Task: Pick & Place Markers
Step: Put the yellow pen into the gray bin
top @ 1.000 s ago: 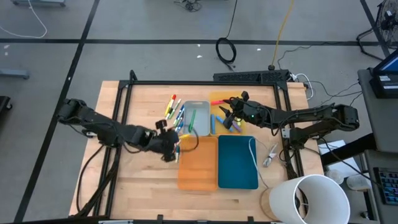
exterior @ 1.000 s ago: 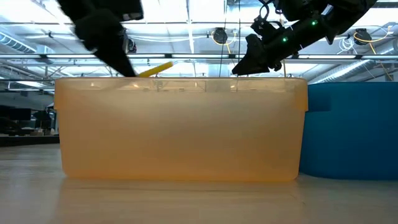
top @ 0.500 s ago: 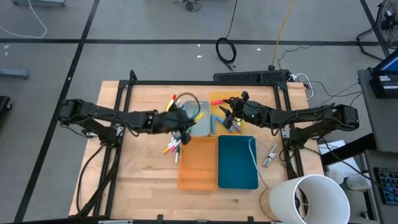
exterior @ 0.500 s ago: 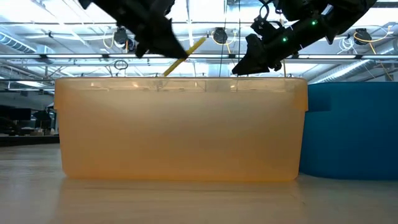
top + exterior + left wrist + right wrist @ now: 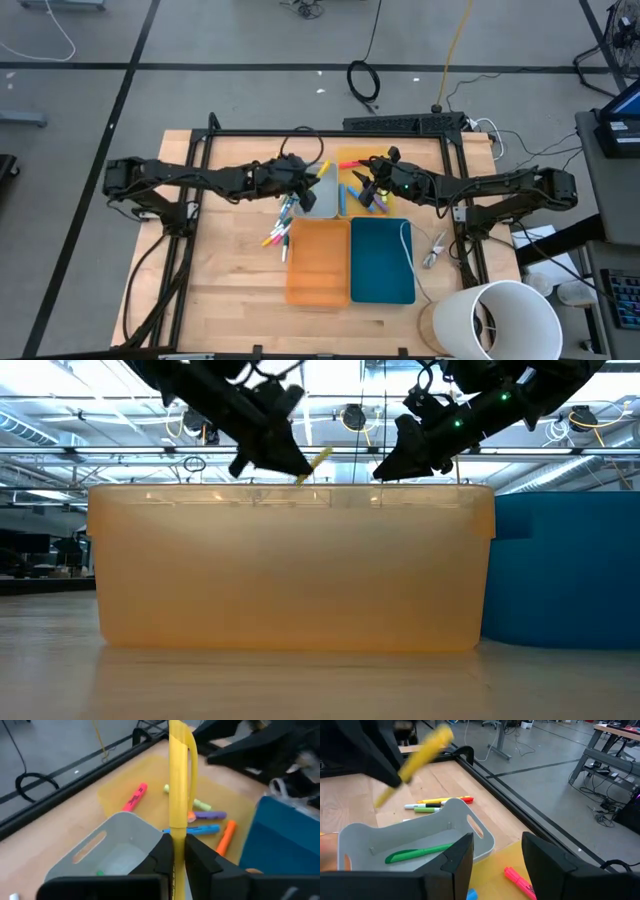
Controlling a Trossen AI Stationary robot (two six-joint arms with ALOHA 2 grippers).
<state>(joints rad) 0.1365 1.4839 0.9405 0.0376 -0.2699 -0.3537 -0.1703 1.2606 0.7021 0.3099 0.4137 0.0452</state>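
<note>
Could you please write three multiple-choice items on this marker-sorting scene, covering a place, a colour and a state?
1. Where does the green marker lie?
A. in the grey tray
B. in the teal tray
C. on the floor

2. What colour is the marker in the left hand?
A. pink
B. yellow
C. blue

3. How is the right hand?
A. shut on a marker
B. out of view
C. open, holding nothing

Answers:
1. A: the right wrist view shows it inside the grey tray.
2. B: a yellow stick stands up between the left fingers.
3. C: its fingers stand apart with nothing between them.
</note>
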